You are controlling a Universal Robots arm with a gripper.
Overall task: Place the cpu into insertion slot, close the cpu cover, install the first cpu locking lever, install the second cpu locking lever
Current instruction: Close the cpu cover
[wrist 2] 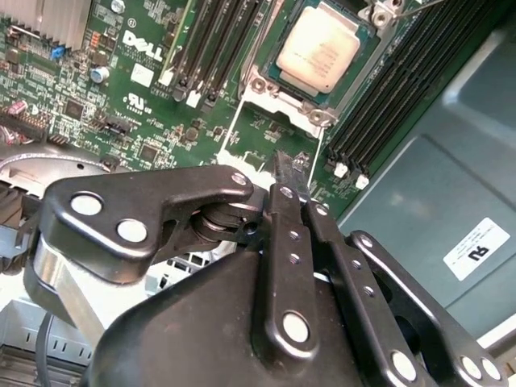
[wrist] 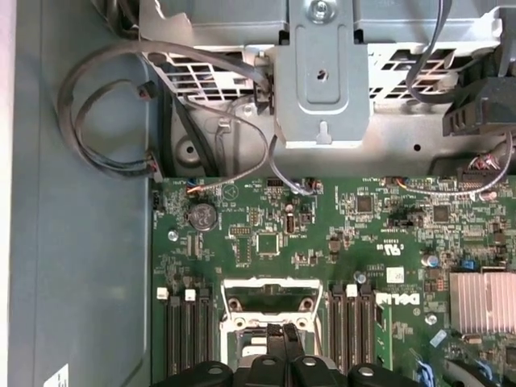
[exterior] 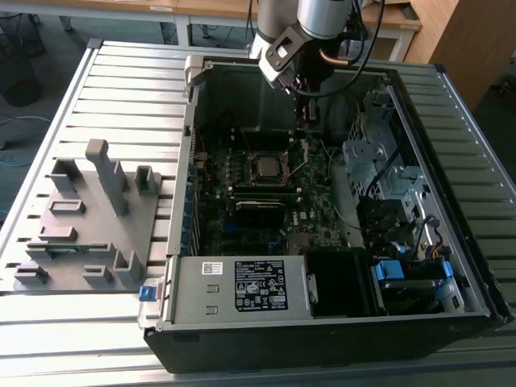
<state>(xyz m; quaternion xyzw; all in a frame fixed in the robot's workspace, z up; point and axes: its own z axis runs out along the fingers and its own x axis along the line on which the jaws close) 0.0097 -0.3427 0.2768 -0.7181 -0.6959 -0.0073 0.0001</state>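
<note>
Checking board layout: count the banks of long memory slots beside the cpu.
2. One bank flanks the cpu on one side, the other bank on the opposite side; the claw could hide more.

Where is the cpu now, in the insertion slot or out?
In: the cpu lies flat inside the silver rim of the insertion slot, apart from the gripper.

I read the silver cpu (wrist 2: 318,47) seated flat in the insertion slot (wrist 2: 365,50); the silver cpu cover (wrist 2: 282,103) is hinged open.
</note>
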